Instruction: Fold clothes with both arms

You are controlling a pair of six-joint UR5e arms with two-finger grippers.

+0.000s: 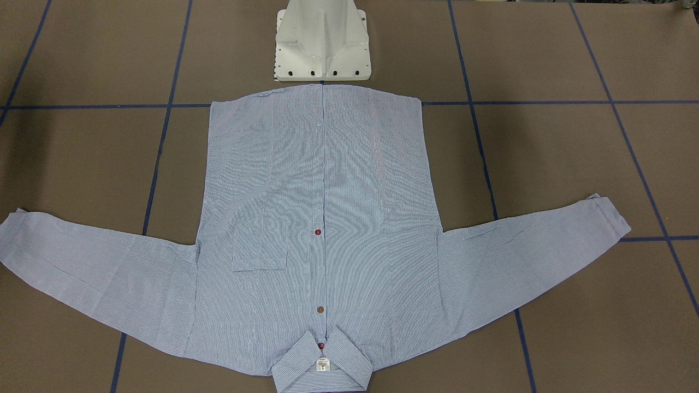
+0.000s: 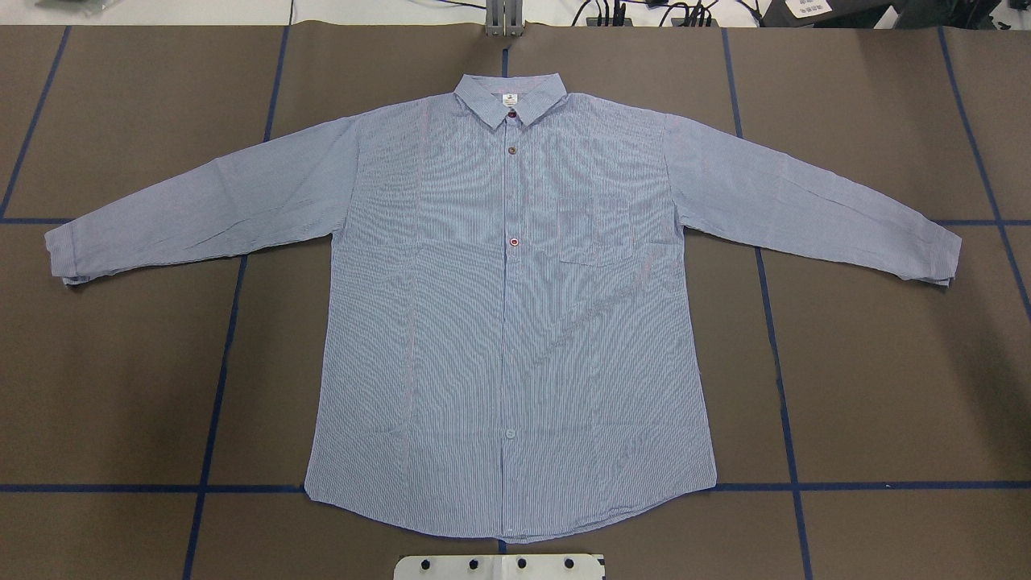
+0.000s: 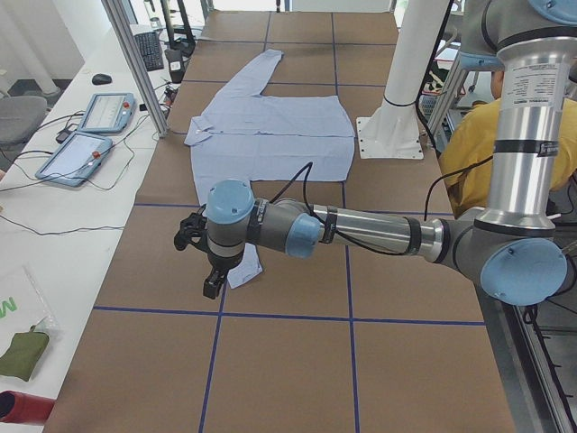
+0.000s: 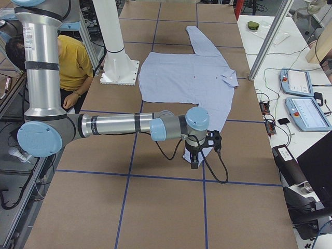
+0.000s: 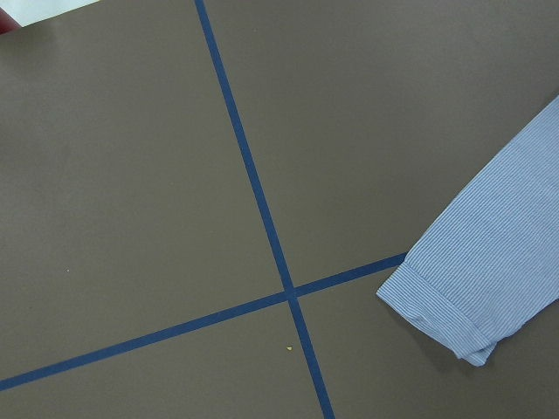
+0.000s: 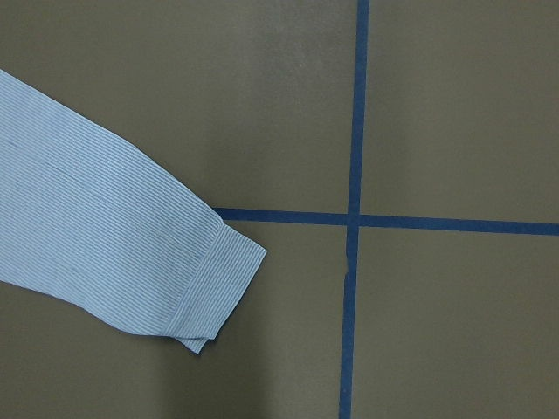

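Brown desk (image 2: 121,387), gridded with blue tape lines (image 5: 262,218). Spread flat and face up over its middle, the shirt (image 2: 515,322): buttoned, hem toward the robot, collar (image 2: 509,98) at the far side, one sleeve laid out to each side.

Stretched low over the desk, the left arm (image 3: 379,233) and the right arm (image 4: 114,124), each toward its own sleeve end. Hanging by the left cuff (image 5: 445,305), seemingly above and clear of it, the left end effector (image 3: 213,278). Placed likewise by the right cuff (image 6: 218,279), the right end effector (image 4: 194,158). Cannot tell of either whether parted or closed: seen only from the side cameras, absent from the wrist views.

Judging by this, nothing folded yet; a grasp on each cuff likely next.

Risks:
- Pinching only the top layer of thin cloth, then losing or twisting the sleeve on the lift.
- Coming down off-centre and closing on bare desk.
- Lifting unevenly and dragging the body askew, wrinkling the flat layout.
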